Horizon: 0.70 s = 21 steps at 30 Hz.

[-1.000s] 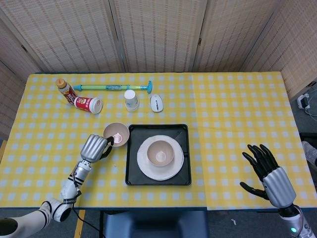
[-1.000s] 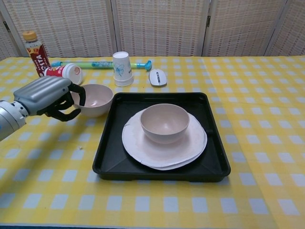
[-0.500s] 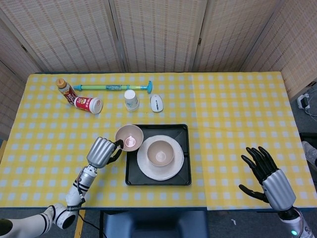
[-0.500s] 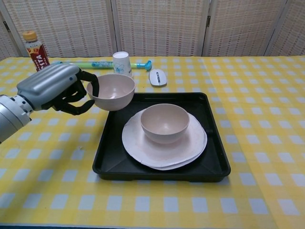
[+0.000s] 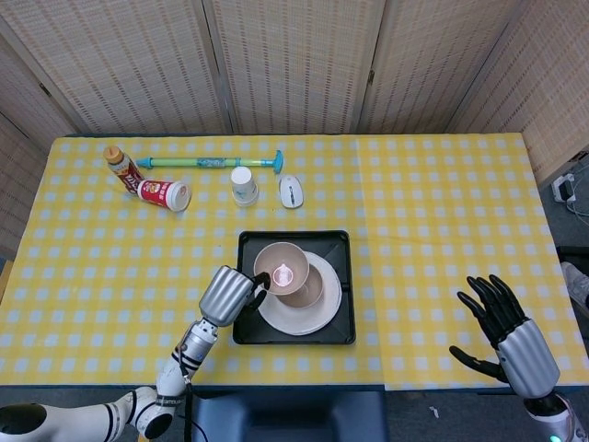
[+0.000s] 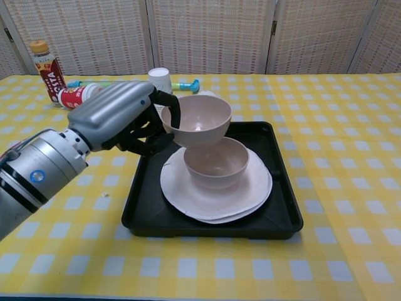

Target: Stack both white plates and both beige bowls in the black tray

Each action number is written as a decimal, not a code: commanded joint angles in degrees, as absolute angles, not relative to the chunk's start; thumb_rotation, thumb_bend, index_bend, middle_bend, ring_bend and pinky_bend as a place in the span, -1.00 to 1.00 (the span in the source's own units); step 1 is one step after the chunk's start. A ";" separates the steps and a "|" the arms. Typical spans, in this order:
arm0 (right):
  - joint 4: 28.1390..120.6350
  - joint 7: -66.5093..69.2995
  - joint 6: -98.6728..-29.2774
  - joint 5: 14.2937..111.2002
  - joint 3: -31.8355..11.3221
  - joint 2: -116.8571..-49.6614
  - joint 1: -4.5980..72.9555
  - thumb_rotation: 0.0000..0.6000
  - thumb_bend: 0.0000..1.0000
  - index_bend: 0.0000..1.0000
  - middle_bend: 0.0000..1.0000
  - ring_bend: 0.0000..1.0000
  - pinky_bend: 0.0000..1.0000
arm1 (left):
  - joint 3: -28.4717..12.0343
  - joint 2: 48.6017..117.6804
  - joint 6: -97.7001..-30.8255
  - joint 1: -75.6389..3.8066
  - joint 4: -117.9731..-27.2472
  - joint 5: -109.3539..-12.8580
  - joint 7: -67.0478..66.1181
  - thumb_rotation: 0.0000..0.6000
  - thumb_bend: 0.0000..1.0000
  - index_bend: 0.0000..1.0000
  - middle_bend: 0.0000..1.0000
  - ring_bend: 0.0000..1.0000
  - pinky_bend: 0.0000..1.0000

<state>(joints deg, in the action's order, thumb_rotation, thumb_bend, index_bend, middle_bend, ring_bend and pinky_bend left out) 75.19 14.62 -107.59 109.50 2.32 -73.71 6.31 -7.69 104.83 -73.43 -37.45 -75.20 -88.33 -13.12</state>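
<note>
My left hand [image 5: 230, 293] [image 6: 122, 116] grips a beige bowl [image 5: 281, 268] [image 6: 197, 120] by its rim and holds it in the air, just above and slightly left of the second beige bowl [image 6: 217, 164] [image 5: 313, 287]. That lower bowl sits on the stacked white plates [image 5: 293, 315] [image 6: 213, 194] inside the black tray [image 5: 245, 333] [image 6: 279, 219]. My right hand [image 5: 504, 327] hovers open over the table's front right corner, far from the tray, and shows only in the head view.
Behind the tray stand a white paper cup [image 5: 243, 185] [image 6: 160, 73] and a white mouse [image 5: 291, 191]. Further back lie a green-blue tube [image 5: 208, 162], a red can [image 5: 164, 194] [image 6: 76, 95] on its side and a bottle [image 5: 121, 167] [image 6: 46, 64].
My left hand lifted the beige bowl off the table left of the tray and carried it right, over the tray and above the other bowl. The right hand barely shifted.
</note>
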 commanded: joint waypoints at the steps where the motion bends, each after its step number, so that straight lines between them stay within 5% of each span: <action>1: 75.15 14.55 -107.84 109.43 2.27 -73.65 6.10 1.00 -0.75 -0.81 -1.00 -1.00 -1.00 | -7.29 106.39 -72.38 -37.98 -74.42 -88.20 -13.08 1.00 0.20 0.34 1.00 1.00 1.00; 21: 74.95 14.54 -107.90 108.21 1.52 -73.60 5.64 1.00 -0.75 -0.81 -1.00 -1.00 -1.00 | -6.36 111.07 -69.28 -40.07 -65.42 -89.02 -8.86 1.00 0.20 0.32 1.00 1.00 1.00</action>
<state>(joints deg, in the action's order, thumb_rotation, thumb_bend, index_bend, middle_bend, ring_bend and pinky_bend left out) 74.95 14.55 -107.91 108.23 1.52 -73.59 5.64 -6.44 110.94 -69.34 -39.97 -65.55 -88.93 -8.86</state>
